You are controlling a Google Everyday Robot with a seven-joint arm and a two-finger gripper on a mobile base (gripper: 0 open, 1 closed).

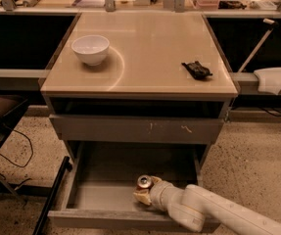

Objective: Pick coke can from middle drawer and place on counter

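the counter (pixel 145 77), a glossy beige top on the grey drawer cabinet, carries a white bowl (pixel 90 49) near its rear left corner and a small black lumpy object (pixel 196 69) near its right edge, well apart. below it, the open middle drawer (pixel 96 196) carries the coke can (pixel 144 182) on its grey floor, front right. the gripper (pixel 142 196) is inside this drawer, right at the coke can.

No lettering, brand, number or sign can be read anywhere, not even on the coke can (pixel 145 182) just beside the gripper (pixel 143 195), which sits inside the middle drawer (pixel 101 198) near its front edge.
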